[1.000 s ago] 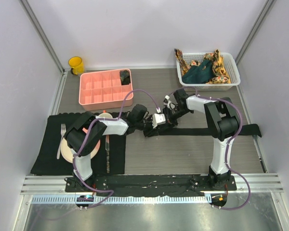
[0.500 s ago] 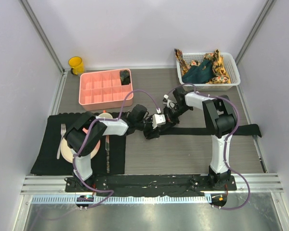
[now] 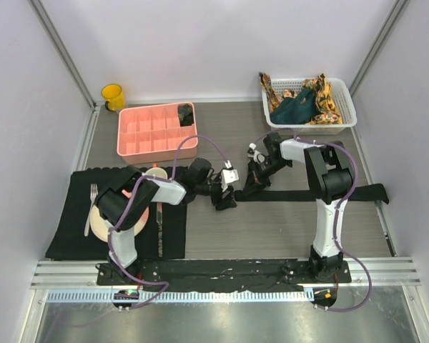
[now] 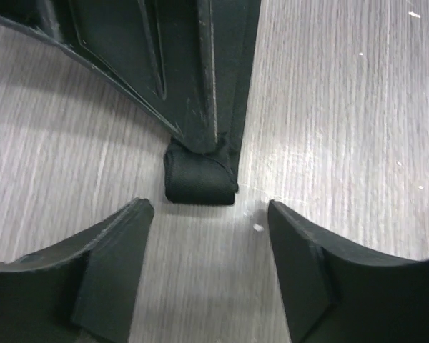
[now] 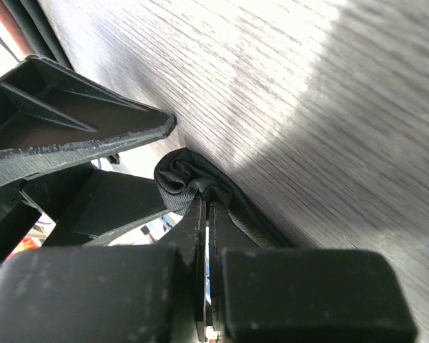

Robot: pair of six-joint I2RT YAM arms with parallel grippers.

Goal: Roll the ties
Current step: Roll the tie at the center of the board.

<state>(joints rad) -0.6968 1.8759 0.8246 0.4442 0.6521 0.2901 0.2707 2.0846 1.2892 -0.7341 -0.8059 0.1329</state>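
1. Black tie [image 4: 200, 176] first: soft, limp woven cloth and light. I judge it will spring open the moment nothing pins it. The place to take hold is the little coil itself, pinched across its width so both edges are caught. The loose tail is no use for this.
2. Looks: plain matte black and narrow. One end is turned over into a short, tight coil, a bit crumpled where it's nipped. The rest runs off as a flat, straight strip.
3. Where: it lies on the desk [image 3: 272, 236], coil near the middle, tail stretching away to the right edge.
4. Right tool [image 5: 206, 211]: clenched on the tie at the coil, jaws together with cloth bunched between them.
5. Left tool [image 4: 206, 218]: released, jaws spread wide. The coil sits just ahead of the gap with nothing between the jaws, and I see no contact.
6. My read: the roll is barely begun and nearly the whole length is left to wind. The risk is the coil skewing or unwinding when one tool hands over to the other.
7. Farther out, the basket [image 3: 314, 128] at the back right holds a teal tie [image 3: 293, 108] and patterned ties [image 3: 329, 100] in a loose heap, not yet rolled.
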